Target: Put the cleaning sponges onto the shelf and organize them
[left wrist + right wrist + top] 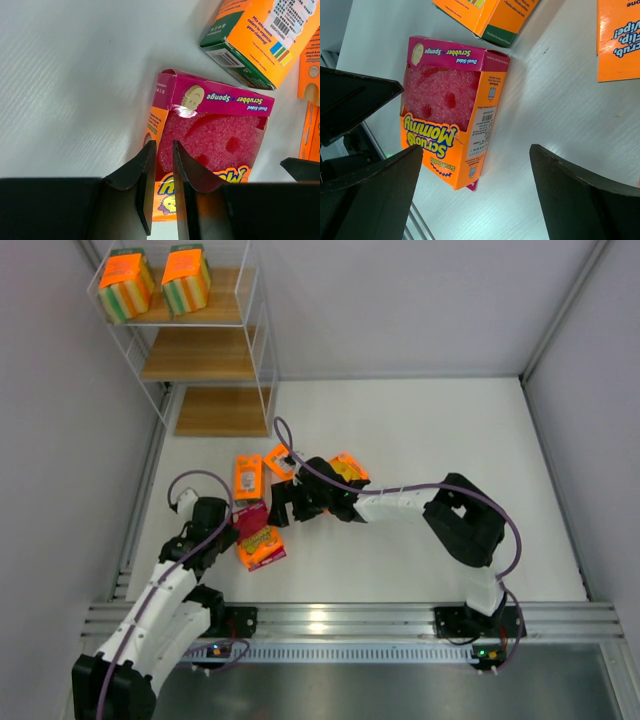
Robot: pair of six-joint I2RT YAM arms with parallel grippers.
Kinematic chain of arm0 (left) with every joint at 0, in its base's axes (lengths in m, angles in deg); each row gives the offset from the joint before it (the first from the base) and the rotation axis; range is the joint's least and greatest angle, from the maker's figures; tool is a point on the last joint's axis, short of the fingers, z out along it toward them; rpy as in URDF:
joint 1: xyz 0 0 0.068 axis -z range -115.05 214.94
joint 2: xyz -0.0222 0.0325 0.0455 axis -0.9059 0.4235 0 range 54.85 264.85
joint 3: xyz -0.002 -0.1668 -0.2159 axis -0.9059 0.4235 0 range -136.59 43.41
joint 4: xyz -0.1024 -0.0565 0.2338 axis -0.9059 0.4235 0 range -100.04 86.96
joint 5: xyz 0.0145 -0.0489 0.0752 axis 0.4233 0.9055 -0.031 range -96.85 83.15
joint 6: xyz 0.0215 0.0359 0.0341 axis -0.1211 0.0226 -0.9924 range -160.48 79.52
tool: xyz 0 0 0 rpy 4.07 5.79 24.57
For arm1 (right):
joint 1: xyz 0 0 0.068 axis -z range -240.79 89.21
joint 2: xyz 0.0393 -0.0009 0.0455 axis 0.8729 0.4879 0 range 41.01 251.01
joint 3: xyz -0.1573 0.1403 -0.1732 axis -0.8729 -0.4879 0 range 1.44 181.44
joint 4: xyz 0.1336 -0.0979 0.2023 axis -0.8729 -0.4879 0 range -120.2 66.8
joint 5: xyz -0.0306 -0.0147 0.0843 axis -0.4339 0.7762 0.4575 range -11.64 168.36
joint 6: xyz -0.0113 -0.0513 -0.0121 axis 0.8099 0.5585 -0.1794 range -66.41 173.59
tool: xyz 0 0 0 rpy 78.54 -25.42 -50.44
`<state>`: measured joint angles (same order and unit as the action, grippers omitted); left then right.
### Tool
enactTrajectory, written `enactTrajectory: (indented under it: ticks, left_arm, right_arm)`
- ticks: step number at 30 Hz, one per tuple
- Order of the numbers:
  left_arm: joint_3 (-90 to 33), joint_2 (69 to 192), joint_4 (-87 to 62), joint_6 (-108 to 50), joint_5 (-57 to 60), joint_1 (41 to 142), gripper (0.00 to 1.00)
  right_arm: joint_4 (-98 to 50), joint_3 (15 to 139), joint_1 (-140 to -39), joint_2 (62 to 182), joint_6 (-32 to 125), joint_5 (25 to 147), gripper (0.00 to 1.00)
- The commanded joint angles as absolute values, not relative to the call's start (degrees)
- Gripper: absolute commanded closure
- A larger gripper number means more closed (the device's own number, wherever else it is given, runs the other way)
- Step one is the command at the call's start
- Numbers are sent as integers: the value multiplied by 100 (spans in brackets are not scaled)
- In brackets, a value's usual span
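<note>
On my screen the table (75, 75) reads as matt white with a fine ribbed grain. The pink sponge (215, 135) is coarse and porous, and it sits in a printed cardboard box (485, 120) with a slight sheen. At the far left, the shelf (205, 355) is thin white-coated wire carrying 3 light, matt wooden boards (222, 412). Along the near edge, the rail (330, 620) is bare metal, shiny enough to glare. The left gripper (162, 150) looks like matt black plastic.

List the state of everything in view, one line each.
shelf: upright, two striped packs on its top board.
pink sponge box: lying face up on the table.
other orange packs: lying loose on the table.
left gripper: nearly shut at the box's edge, grip unclear.
right gripper: wide open above the box.
</note>
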<state>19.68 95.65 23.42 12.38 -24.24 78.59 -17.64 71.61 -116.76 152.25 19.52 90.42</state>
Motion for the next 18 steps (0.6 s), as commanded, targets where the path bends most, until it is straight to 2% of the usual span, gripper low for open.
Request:
enactTrajectory:
  ticks: [1,10,18]
  left_arm:
    - [1863,9405,2520,1314,-2250,7874,75]
    - [2152,9353,2810,1665,-2003,7874,79]
    - [2083,9273,2837,1665,-1899,7883,78]
  right_arm:
    - [-1837,7377,-11590,15184,2036,8970,9]
    - [-1925,7360,-11529,15175,2063,8952,8]
    - [-1986,7438,-11511,15245,2107,8996,8]
